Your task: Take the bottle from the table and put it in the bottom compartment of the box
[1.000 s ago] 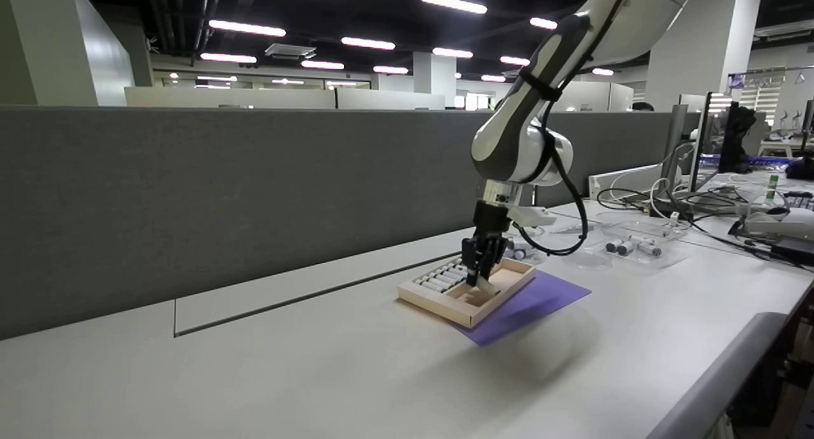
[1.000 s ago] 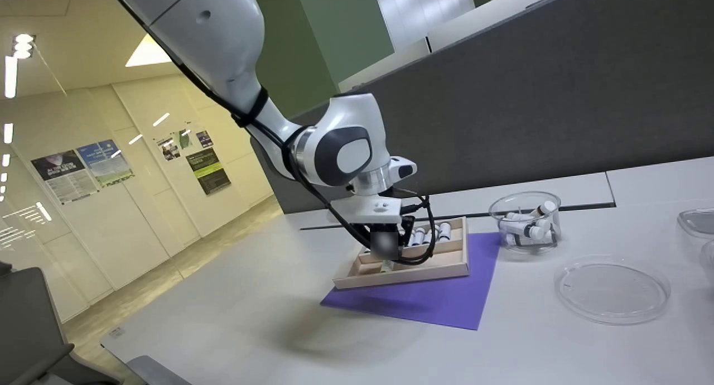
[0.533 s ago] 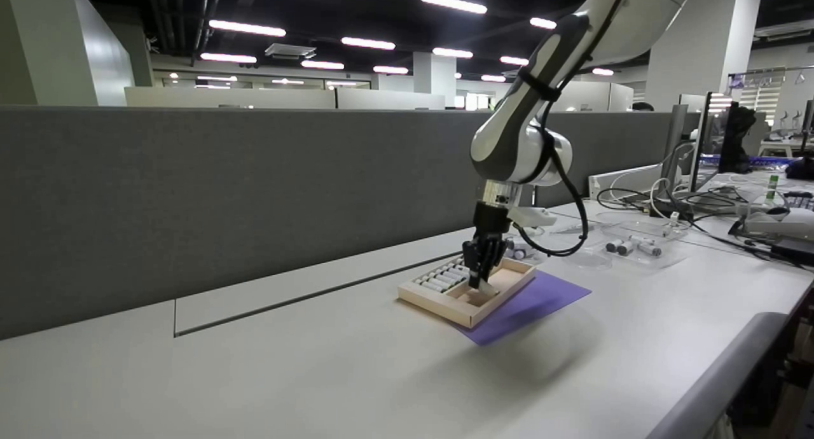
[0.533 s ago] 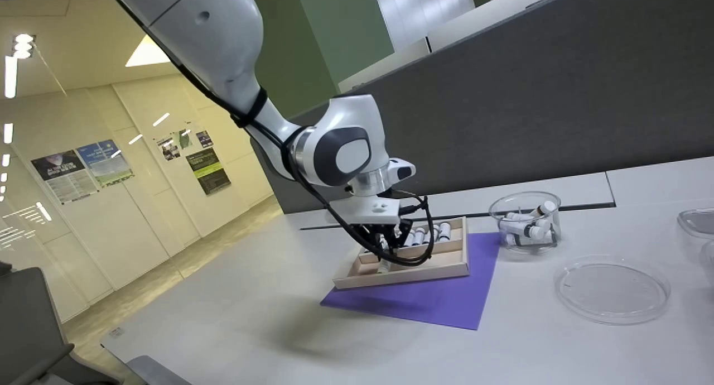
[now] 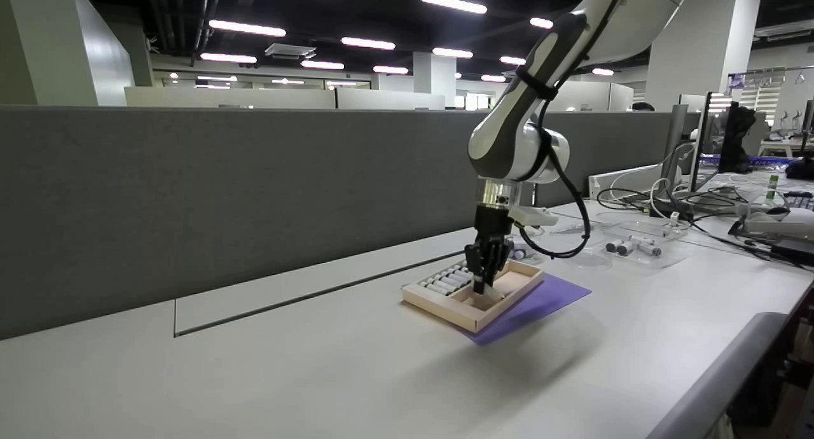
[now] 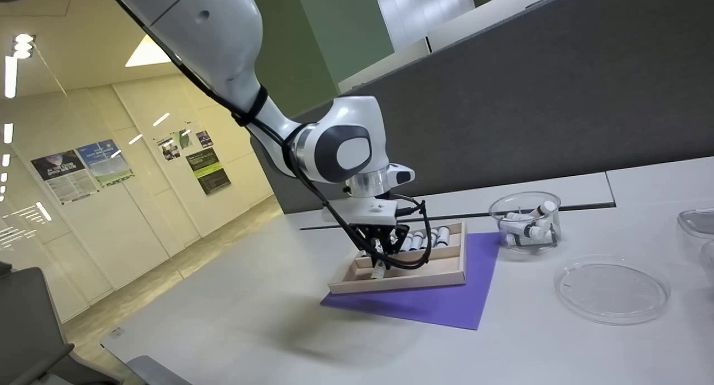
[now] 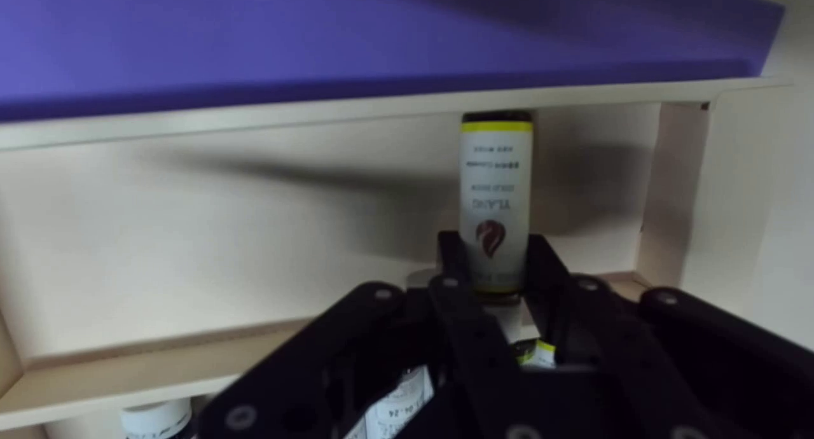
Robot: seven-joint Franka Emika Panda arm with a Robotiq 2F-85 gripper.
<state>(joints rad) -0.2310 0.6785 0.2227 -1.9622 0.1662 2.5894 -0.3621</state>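
The bottle [image 7: 496, 191] has a white label, yellow bands and dark glass ends; it also shows in both exterior views [image 5: 494, 293] [image 6: 379, 270]. My gripper [image 7: 495, 254] is shut on it, one finger on each side near its cap end. The bottle is in the wide bottom compartment of the box [image 7: 318, 111], its base end close to the outer wall. Whether it rests on the compartment floor I cannot tell. The wooden box [image 5: 439, 306] lies partly on a purple mat [image 5: 553, 292] on the table [image 5: 318, 362]. In an exterior view cables partly hide the gripper [image 6: 385, 256].
Several similar bottles [image 6: 442, 237] lie in a row in the box's back compartment, behind a divider. A clear jar [image 6: 524, 193] holding bottles and a clear round dish [image 6: 612, 290] stand beside the mat. A grey partition [image 5: 254, 203] runs along the table's back edge.
My gripper has moved slightly toward the table's front with the bottle. In the last half second the box has shifted a little the same way over the mat.
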